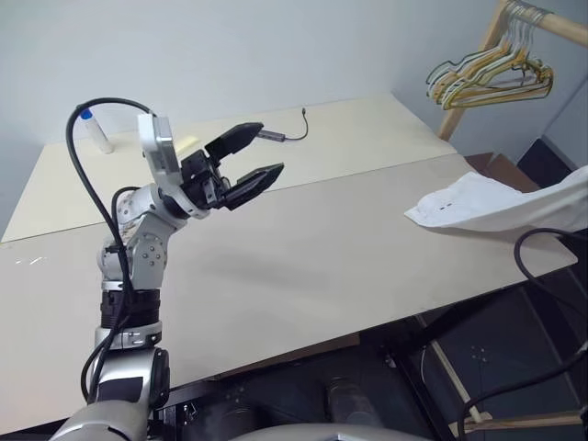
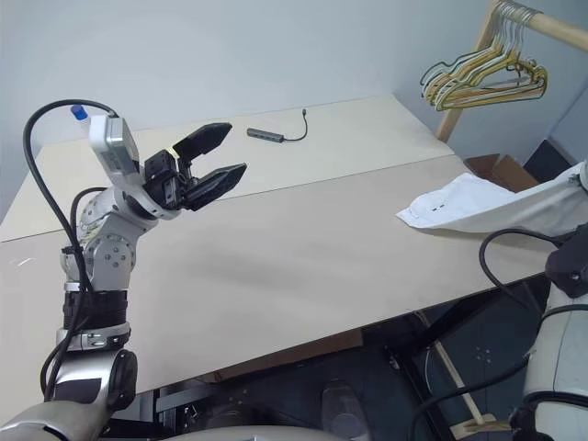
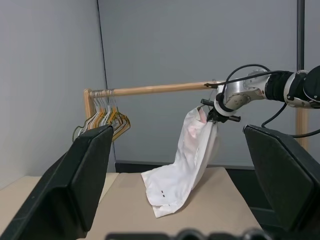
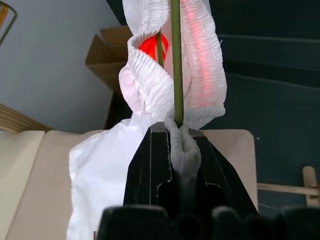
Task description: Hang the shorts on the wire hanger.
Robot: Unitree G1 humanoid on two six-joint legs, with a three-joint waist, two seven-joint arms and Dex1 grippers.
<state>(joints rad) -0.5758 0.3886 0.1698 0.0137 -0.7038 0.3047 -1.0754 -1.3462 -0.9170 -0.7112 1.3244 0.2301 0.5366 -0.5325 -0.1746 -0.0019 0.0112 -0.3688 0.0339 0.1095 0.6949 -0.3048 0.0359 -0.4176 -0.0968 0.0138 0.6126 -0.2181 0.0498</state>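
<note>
Right claw (image 4: 177,131) pinches wire hanger (image 4: 175,60) and shorts (image 3: 182,165); left claw (image 1: 253,161) gapes.

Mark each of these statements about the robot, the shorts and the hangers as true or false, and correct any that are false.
1. The left gripper is open and holds nothing. True.
2. The shorts lie flat in the middle of the table. False: the right gripper holds them up by the waistband, and only the lower part rests on the table near its right edge.
3. The right gripper is shut on white fabric with the wire hanger standing above its fingertips. True.
4. A bunch of hangers lies on the table. False: they hang from a wooden rail.
5. A small bottle stands at the table's far left corner. True.
</note>
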